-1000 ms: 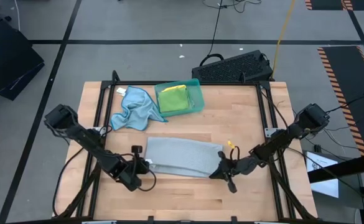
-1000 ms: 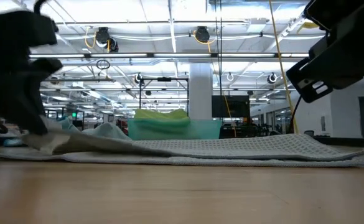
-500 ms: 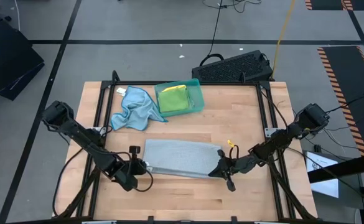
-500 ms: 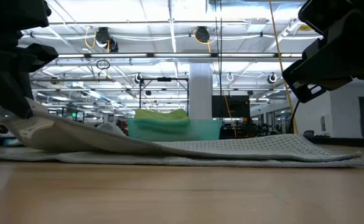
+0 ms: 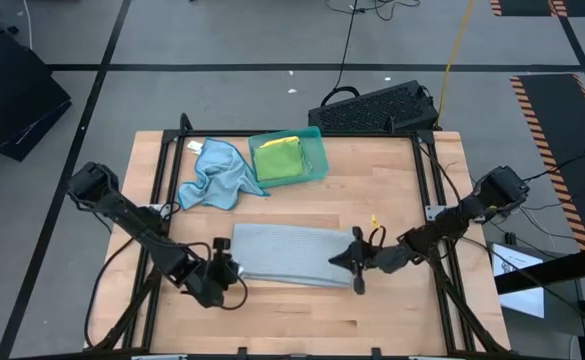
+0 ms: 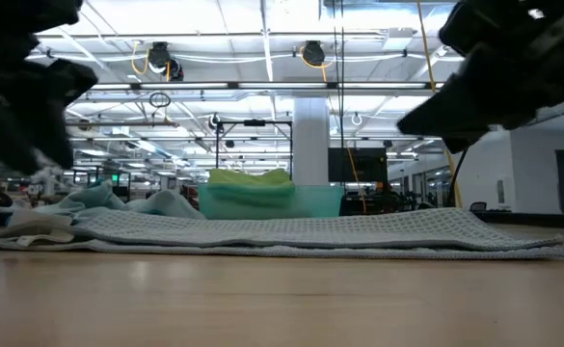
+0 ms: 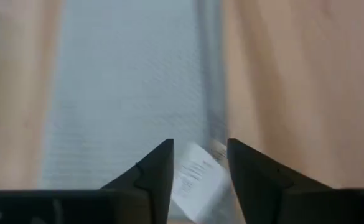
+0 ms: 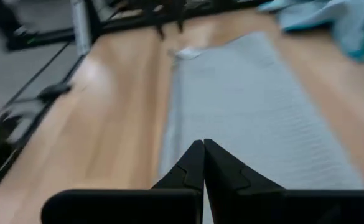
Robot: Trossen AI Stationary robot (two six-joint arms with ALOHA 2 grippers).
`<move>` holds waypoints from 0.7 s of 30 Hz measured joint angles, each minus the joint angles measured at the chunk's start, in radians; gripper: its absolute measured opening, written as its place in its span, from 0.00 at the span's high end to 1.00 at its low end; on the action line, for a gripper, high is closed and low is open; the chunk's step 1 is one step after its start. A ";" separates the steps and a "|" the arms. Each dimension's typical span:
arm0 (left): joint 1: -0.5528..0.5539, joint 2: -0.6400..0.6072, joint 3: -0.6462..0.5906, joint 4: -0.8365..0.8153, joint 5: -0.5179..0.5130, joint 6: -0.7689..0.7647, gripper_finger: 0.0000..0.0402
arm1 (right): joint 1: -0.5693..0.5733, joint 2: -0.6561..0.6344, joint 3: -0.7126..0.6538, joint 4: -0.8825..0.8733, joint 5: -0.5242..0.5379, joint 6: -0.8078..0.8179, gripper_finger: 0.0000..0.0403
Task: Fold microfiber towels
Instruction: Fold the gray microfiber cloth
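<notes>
The grey, waffle-textured microfiber towel (image 5: pixel 287 253) lies flat and folded between both claws. The left gripper (image 7: pixel 200 163) hangs released over its white label (image 7: pixel 198 180) at one end. The right gripper (image 8: pixel 203 160), clenched empty, hovers above the opposite end.

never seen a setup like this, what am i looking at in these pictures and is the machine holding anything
It is a robot with two dark arms at a wooden table. One picture looks straight down, one looks level across the tabletop, and two come from cameras on the arms' wrists. A grey towel lies folded flat mid-table. A crumpled light blue towel sits at the back, beside a teal tray holding a green towel. The left gripper is at the grey towel's left end, fingers apart over its white label, gripping nothing. The right gripper is over the towel's right end, shut and empty.
</notes>
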 joint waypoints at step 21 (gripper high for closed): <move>0.180 -0.001 -0.319 0.364 -0.097 -0.207 0.69 | -0.154 0.479 0.093 0.376 0.006 -0.163 1.00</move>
